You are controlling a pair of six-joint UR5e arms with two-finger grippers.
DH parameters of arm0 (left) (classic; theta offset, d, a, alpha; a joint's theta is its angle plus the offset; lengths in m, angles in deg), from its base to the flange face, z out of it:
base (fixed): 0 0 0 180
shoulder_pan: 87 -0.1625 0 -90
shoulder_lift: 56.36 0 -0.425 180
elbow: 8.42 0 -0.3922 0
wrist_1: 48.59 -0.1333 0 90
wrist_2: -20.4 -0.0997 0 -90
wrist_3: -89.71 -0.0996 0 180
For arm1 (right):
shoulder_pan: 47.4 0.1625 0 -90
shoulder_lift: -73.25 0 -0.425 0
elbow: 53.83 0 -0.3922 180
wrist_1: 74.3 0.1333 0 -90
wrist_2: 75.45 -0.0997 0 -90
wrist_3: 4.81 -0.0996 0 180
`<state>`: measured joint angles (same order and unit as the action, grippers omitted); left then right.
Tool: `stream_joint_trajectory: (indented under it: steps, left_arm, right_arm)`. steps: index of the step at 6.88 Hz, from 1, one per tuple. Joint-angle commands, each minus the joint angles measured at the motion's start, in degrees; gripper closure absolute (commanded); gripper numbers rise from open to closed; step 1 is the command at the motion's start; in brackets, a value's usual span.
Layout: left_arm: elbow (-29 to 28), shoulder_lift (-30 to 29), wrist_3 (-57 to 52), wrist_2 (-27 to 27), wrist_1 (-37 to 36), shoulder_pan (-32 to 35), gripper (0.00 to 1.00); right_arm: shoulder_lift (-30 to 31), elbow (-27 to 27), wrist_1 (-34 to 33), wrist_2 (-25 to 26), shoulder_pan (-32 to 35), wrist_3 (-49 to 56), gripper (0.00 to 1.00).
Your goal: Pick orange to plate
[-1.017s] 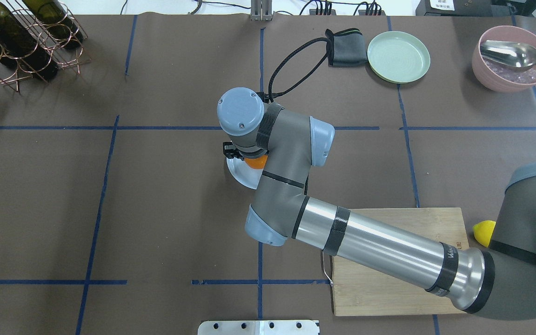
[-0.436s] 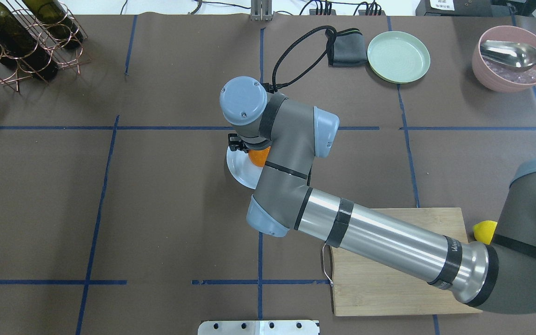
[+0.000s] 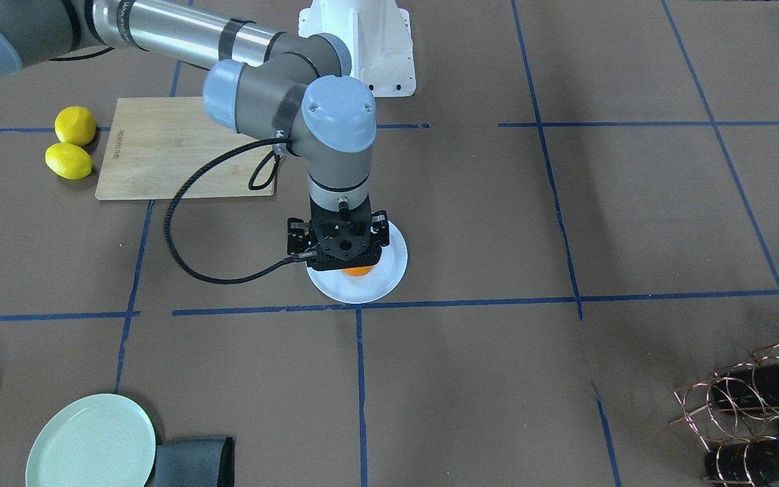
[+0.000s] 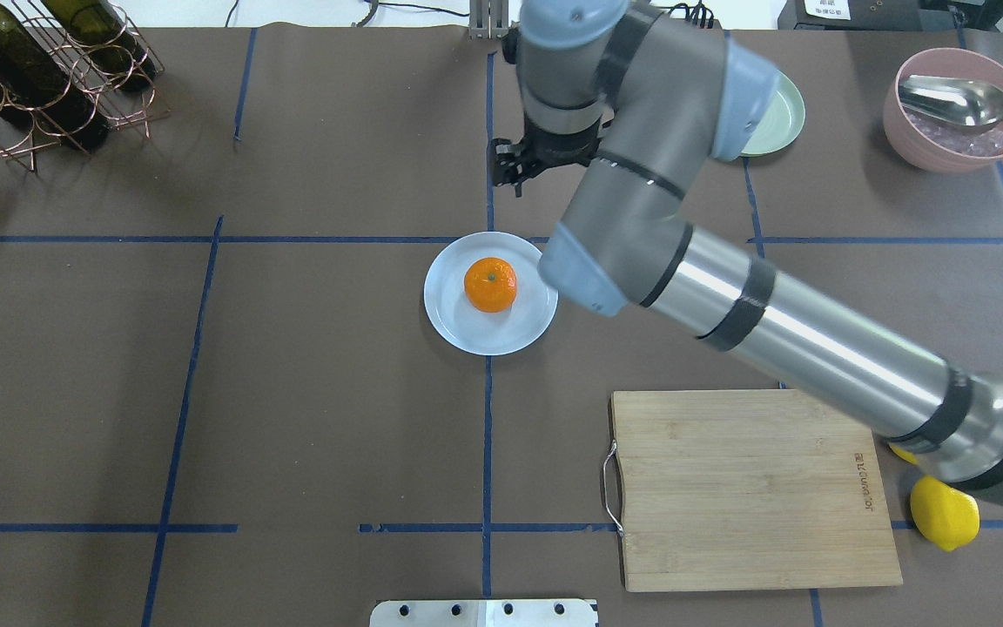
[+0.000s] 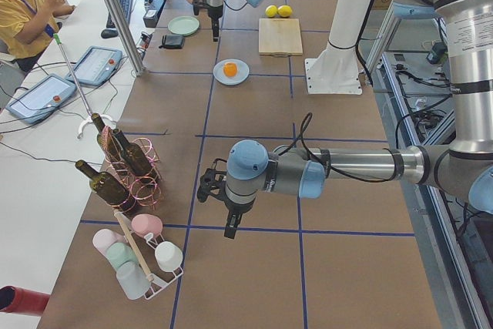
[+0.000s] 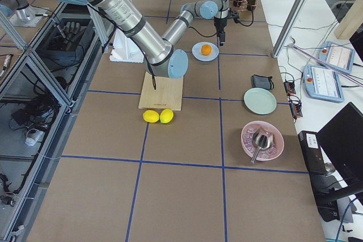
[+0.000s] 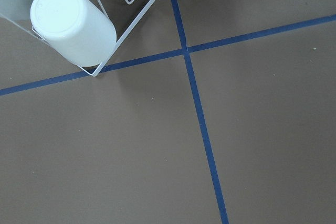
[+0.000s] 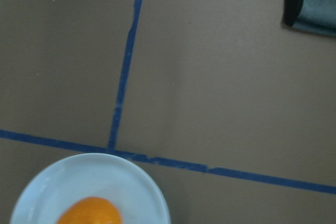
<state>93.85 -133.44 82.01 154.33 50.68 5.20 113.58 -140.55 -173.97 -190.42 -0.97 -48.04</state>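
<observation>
You have the orange (image 4: 490, 285) sitting on the plate (image 4: 477, 336), a little above the plate's centre in the overhead view. Its stem dimple faces up and nothing touches it. The plate lies on the brown worktop (image 4: 310, 366) at the middle of that frame, just below a crossing of blue tape lines (image 4: 488, 418).

Your right claw (image 4: 514, 165) hangs in the air toward the top centre of the overhead frame, clear of the fruit. In the front-facing view its black body overlaps the plate's upper edge. Its jaws look spread and released, gripping nothing. The right wrist camera catches only part of the plate and the top of the orange at its bottom left edge.

Your left claw (image 5: 229, 229) shows only in the left side view, low in the middle, pointing down over the worktop. From there you cannot tell whether it is released or clenched.

Two lemons (image 3: 75, 126) lie just beside the cutting board (image 3: 186, 149) at the upper left of the front-facing frame. The mint-green plate (image 3: 90, 443) sits at its lower left, well apart from the orange.
</observation>
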Motion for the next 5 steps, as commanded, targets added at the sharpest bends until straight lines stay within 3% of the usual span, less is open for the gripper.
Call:
stream_joint_trajectory:
  steps: [1, 3, 4, 5]
  left_arm:
    - [-0.24, 0.26, 0.50, -0.07, -1.17, -0.09, 0.00]
    - [1.17, -2.62, 1.03, -0.16, -13.52, -0.17, 0.00]
    - [2.65, -2.64, 0.68, 0.02, -13.84, -0.09, 0.00]
    - [2.93, -2.90, 0.76, 0.02, -13.84, -0.17, 0.00]
  right_arm:
    - [14.61, -9.92, -1.59, -11.64, 15.63, 24.39, 0.00]
    - [24.57, -9.70, -2.03, -17.02, 28.92, 48.75, 0.00]
    - [29.06, -8.13, -2.29, -18.69, 34.72, 59.04, 0.00]
    - [32.84, -7.68, -2.72, -18.54, 38.26, 61.23, 0.00]
